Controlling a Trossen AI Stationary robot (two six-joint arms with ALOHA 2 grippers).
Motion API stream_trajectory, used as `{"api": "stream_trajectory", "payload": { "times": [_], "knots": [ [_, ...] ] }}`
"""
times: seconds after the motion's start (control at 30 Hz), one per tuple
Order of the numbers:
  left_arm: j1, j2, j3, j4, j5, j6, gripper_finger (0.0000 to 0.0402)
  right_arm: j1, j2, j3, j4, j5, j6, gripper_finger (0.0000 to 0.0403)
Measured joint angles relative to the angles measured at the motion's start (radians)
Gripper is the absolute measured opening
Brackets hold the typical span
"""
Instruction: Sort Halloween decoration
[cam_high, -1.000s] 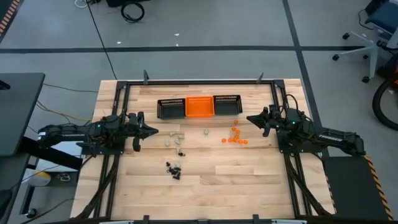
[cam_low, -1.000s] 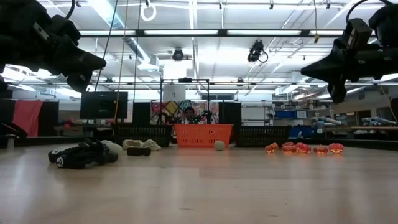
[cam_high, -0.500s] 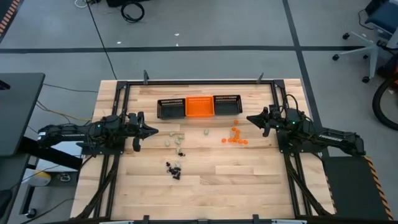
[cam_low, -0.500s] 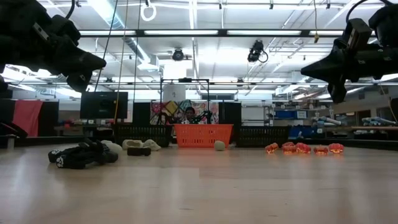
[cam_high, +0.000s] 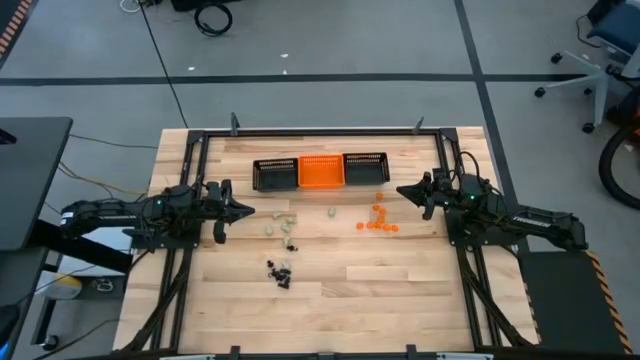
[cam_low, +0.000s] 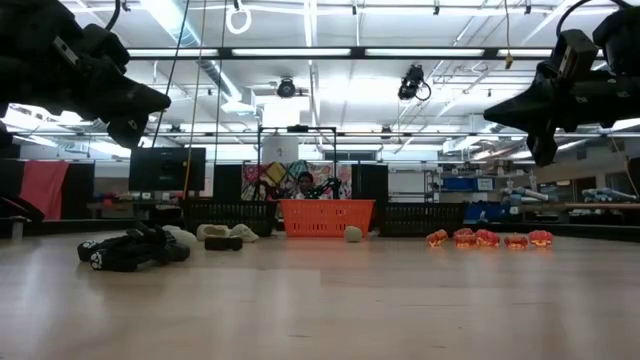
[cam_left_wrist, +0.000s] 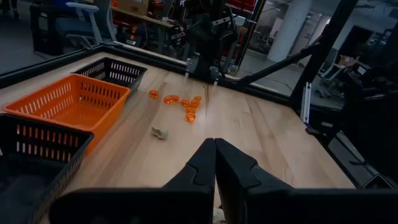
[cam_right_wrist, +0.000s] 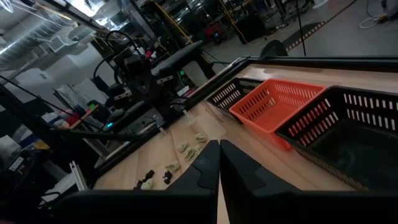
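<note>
A: High view first. What surrounds the trinkets?

B: Three mesh baskets sit in a row in the upper middle of the frame, touching side to side: a black basket (cam_high: 274, 174), an orange basket (cam_high: 321, 171), and a second black basket (cam_high: 366, 169). A dark metal frame (cam_high: 320, 132) runs round the wooden surface (cam_high: 400, 290). Nothing lies between the trinkets and the baskets.

A: And the arms?

B: The left claw (cam_high: 244, 212) is at the middle left of the frame, above the surface, pointing toward the centre. Its wrist view shows the two fingers pressed together, holding nothing. The right claw (cam_high: 402, 191) is at the middle right, pointing inward, its fingers likewise closed on nothing.

A: Where are the decorations?

B: All lie loose on the surface, none in a basket. The orange trinkets (cam_high: 376, 221) cluster right of centre, just below the right-hand black basket. The pale trinkets (cam_high: 282, 224) are scattered left of centre, with one apart near the middle. Most of the black trinkets (cam_high: 280, 271) huddle lower, in a loose clump, with one apart near the pale ones.

A: How do they look from the low view?

B: Small and rounded. The orange ones (cam_low: 488, 238) sit in a row at the right, glossy; most of the black ones (cam_low: 128, 250) pile up at the left.
</note>
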Motion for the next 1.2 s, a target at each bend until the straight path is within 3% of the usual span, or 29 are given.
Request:
{"api": "stream_trajectory", "payload": {
  "times": [0.13, 0.23, 0.33, 0.43, 0.93, 1.2],
  "knots": [
    [0.000, 0.002, -0.001, 0.081, -0.018, -0.133, 0.0016, 0.000, 0.000, 0.000, 0.000, 0.000, 0.000, 0.0017],
    [0.000, 0.008, 0.000, 0.275, -0.149, -0.207, 0.0016, 0.000, 0.000, 0.000, 0.000, 0.000, 0.000, 0.0017],
    [0.003, 0.012, 0.000, 0.387, -0.226, -0.089, 0.0016, 0.000, 0.000, 0.000, 0.000, 0.000, 0.000, 0.0017],
    [0.008, 0.013, 0.000, 0.404, -0.233, 0.039, 0.0016, 0.000, 0.000, 0.000, 0.000, 0.000, 0.000, 0.0017],
    [0.008, 0.014, 0.000, 0.409, -0.234, 0.209, 0.0016, 0.000, 0.000, 0.000, 0.000, 0.000, 0.000, 0.0017],
    [0.008, 0.013, 0.000, 0.567, -0.234, -0.088, 0.0016, 0.000, 0.000, 0.000, 0.062, 0.000, 0.033, 0.0017]
  ]
}}
